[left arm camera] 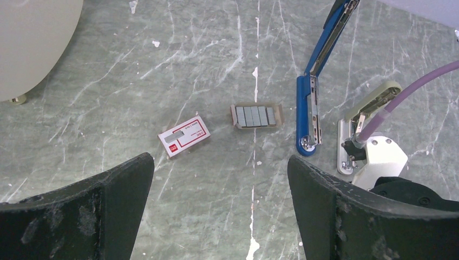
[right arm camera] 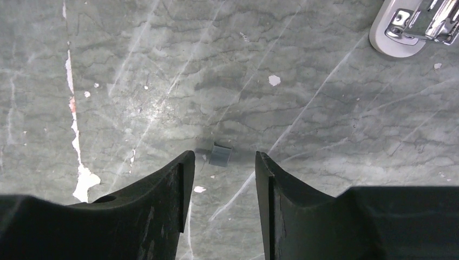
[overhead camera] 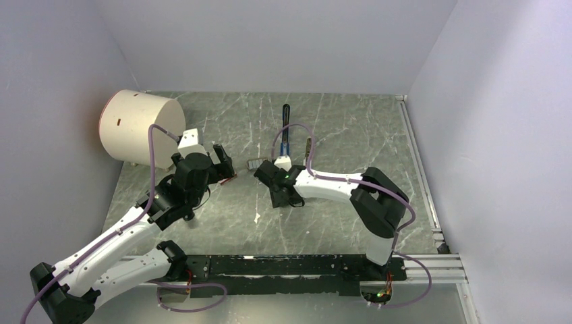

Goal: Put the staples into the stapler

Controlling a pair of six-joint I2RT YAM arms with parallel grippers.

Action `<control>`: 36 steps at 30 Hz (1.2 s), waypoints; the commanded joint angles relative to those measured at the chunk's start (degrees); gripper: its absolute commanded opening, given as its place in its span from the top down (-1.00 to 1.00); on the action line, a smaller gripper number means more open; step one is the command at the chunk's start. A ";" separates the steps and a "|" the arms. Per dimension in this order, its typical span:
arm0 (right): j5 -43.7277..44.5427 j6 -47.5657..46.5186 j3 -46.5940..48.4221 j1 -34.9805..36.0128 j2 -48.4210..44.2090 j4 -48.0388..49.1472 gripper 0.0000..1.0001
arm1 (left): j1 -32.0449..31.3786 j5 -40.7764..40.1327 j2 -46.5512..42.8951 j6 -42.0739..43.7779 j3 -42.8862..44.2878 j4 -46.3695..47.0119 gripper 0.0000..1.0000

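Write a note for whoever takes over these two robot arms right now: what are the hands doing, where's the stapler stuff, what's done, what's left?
Left hand: open, empty, above the table.
Right hand: open, with a short grey staple strip on the table just ahead of its fingertips, not gripped.
Blue stapler: lying hinged open. The staple tray sits beside it, with the red-and-white box farther along.
Done: stapler opened, staples out of the box.
Left: grip a strip, lay it in the stapler's channel, close the stapler.
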 commanded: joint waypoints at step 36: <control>-2.55 -0.24 -0.21 -2.70 3.24 3.06 0.32 | 0.34 0.24 -0.21 -0.07 0.31 0.72 -0.96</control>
